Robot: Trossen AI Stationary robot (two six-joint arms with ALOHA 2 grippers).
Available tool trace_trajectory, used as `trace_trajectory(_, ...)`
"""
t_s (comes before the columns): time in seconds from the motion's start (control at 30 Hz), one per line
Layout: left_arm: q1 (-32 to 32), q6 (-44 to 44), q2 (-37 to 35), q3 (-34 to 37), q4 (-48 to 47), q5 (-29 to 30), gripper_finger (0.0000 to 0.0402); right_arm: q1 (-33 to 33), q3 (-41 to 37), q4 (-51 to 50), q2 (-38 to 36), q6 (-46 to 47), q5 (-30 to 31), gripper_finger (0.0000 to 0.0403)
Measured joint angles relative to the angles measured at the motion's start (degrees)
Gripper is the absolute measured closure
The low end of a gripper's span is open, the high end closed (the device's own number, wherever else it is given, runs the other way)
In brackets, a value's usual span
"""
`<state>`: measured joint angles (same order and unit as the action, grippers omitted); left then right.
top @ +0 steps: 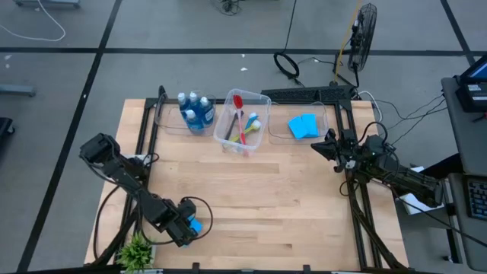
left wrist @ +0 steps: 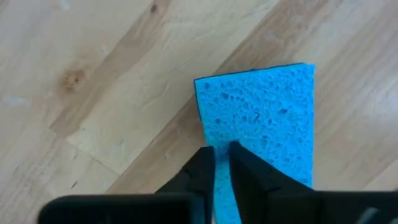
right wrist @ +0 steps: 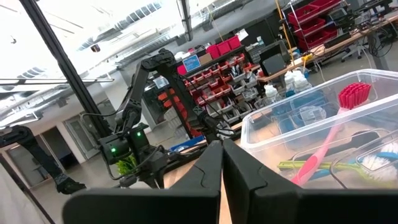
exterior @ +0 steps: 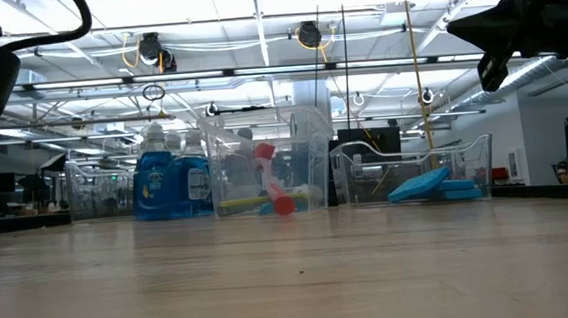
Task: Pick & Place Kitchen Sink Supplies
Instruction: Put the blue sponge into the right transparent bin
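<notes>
Far bins: bottles (top: 196,110) | brushes (top: 243,122) | sponges (top: 303,126) | left fingers (left wrist: 221,171) over sponge (left wrist: 261,118) | right closed

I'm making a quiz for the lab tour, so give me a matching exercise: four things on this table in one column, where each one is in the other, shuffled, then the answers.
Things:
1. soap bottles
2. red brush
3. sponge stack
4. single sponge

Places:
A. in the middle clear bin
B. under the left claw, near the table's front edge
C. in the bin on the left arm's side
D. in the bin on the right arm's side

Pairs: 1-C, 2-A, 3-D, 4-B
</notes>
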<state>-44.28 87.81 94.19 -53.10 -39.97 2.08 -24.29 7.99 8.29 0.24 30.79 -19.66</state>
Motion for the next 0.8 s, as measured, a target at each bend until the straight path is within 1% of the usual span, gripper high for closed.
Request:
trace_trajectory(0.13, 0.6, 0.3, 0.0, 0.0, 0.0, -1.3, 0.0309, 0.0, 0.0, 0.0, 0.0, 0.0, 0.0, 0.0403)
trace_trajectory(0.4, 1.1, 2.7, -0.5, 0.0, -0.1, -3.3, 0.0196, 0.0, 0.0, 0.0, 0.0, -0.1, 0.0, 0.0403)
trace_trajectory(0.5, 1.1, 3.0, -1.6, 0.0, 0.5, -3.7, 0.0160, 0.0, 0.0, 0.0, 0.0, -0.3, 0.0, 0.0403)
trace_trajectory(0.57, 1.1, 3.1, -2.5, 0.0, 0.8, -3.3, 0.0142, 0.0, 0.0, 0.0, 0.0, -0.4, 0.0, 0.0403)
trace_trajectory(0.63, 1.1, 3.1, -3.2, 0.0, 0.8, -1.6, 0.0129, 0.0, 0.0, -0.1, 0.0, -0.4, 0.0, 0.0403)
trace_trajectory(0.73, 1.0, 2.7, -3.4, 0.0, 0.9, 2.5, 0.0119, 0.0, 0.0, -0.7, 0.0, -0.4, 0.0, 0.0403)
trace_trajectory(0.8, 0.7, 2.2, -3.3, 0.3, 1.2, 4.0, 0.0118, 0.0, 0.0, -1.0, 0.0, -0.4, 0.0, 0.0403)
